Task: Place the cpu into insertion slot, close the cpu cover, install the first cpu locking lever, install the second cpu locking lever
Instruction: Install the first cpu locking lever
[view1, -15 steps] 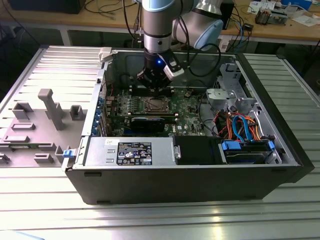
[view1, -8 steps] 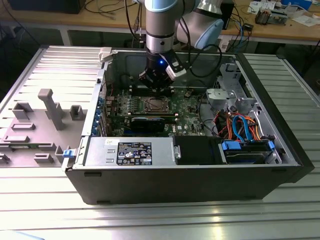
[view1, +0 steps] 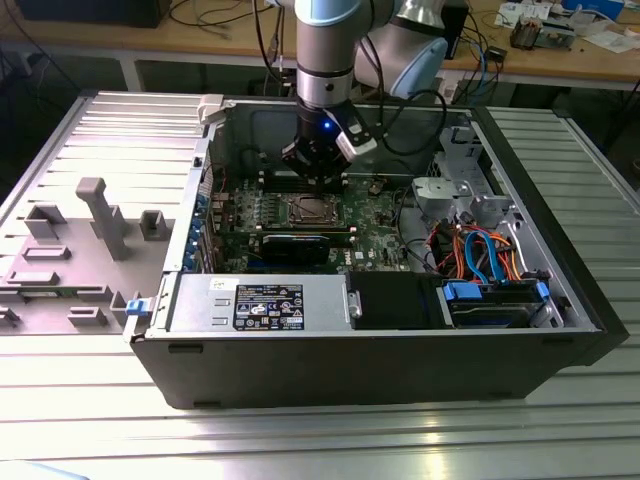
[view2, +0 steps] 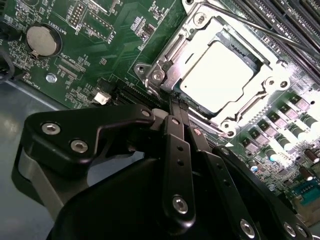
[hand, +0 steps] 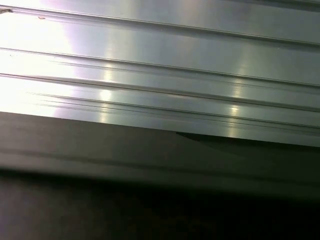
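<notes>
Gripper down inside the open case, jaws pressed together, nothing between them. Tips at the edge of the slot. Cpu seated in the slot just beyond the tips, cover down around it.

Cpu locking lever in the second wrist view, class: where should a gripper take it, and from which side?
Probably across its thin straight rod, from above: the locking lever lies between the cpu cover and the memory slots, leaving little room sideways.
</notes>
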